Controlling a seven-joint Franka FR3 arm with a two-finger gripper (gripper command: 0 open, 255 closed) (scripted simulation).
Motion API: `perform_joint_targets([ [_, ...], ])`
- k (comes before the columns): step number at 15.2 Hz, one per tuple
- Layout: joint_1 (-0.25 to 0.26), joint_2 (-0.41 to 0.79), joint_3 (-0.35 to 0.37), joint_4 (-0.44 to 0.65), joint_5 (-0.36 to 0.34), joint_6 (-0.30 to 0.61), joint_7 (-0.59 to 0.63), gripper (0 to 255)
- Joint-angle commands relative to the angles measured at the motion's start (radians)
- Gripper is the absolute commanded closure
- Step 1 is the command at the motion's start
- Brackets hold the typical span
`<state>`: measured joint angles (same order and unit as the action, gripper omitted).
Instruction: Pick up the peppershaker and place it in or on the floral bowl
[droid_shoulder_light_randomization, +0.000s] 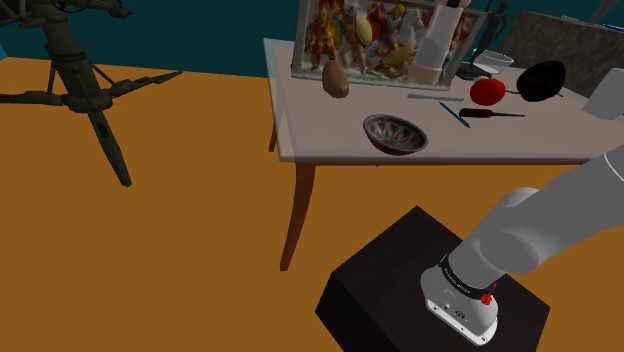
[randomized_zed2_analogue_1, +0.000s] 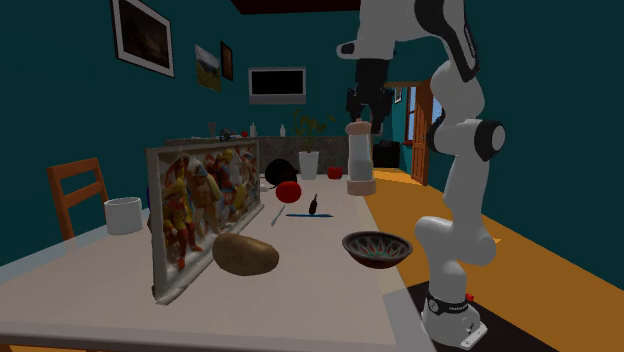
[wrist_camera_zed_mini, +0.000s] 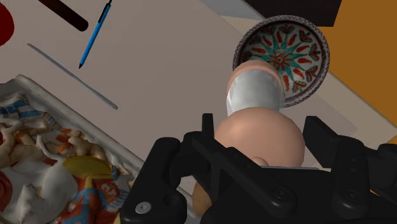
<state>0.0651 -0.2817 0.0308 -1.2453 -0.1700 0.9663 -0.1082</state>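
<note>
Gripper (randomized_zed2_analogue_1: 366, 113) is clasping the peppershaker (randomized_zed2_analogue_1: 360, 155) by its rounded top. In the wrist view both black fingers (wrist_camera_zed_mini: 191, 149) are pressing against the pinkish cap, one on each side, so the jaws are standing wide apart around it.

Shaker is hanging upright: pale body, pinkish-tan cap and foot. In the second exterior view it is sitting beyond the floral bowl (randomized_zed2_analogue_1: 377, 247) and higher than its rim. Whether the foot is touching the table (randomized_zed2_analogue_1: 90, 290) I cannot tell.

Along the gripper's line of sight, the shaker's foot is overlapping the near rim of the floral bowl (wrist_camera_zed_mini: 299, 54), not its centre.

Bowl is resting near the table edge facing the stand (droid_shoulder_light_randomization: 400, 290), its patterned inside facing up.

Other items, placed from the bowl:
- A brown potato-like lump (randomized_zed2_analogue_1: 245, 254) is lying just beside the bowl, toward the second exterior view's left.
- A framed figure picture (randomized_zed2_analogue_1: 200, 215) is standing on edge behind that lump, farther from the bowl.
- A blue pen (wrist_camera_zed_mini: 94, 35), a thin grey rod (wrist_camera_zed_mini: 73, 76) and a dark-handled tool (randomized_zed2_analogue_1: 314, 205) are lying beyond the bowl, apart from it.
- A red object (randomized_zed2_analogue_1: 289, 190) and a black rounded object (droid_shoulder_light_randomization: 541, 80) are sitting farther off.
- A white cup (randomized_zed2_analogue_1: 124, 215) is standing well apart from the bowl, past the picture.
</note>
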Motion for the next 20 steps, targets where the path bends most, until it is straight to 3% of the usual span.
perform_joint_targets([
  [1,0.012,0.005,0.037,0.042,0.007,-0.045,0.049,255],
  [4,0.031,0.019,0.092,0.103,0.019,-0.102,0.122,255],
  [20,0.042,-0.207,0.062,-0.39,0.056,0.165,0.146,255],
])
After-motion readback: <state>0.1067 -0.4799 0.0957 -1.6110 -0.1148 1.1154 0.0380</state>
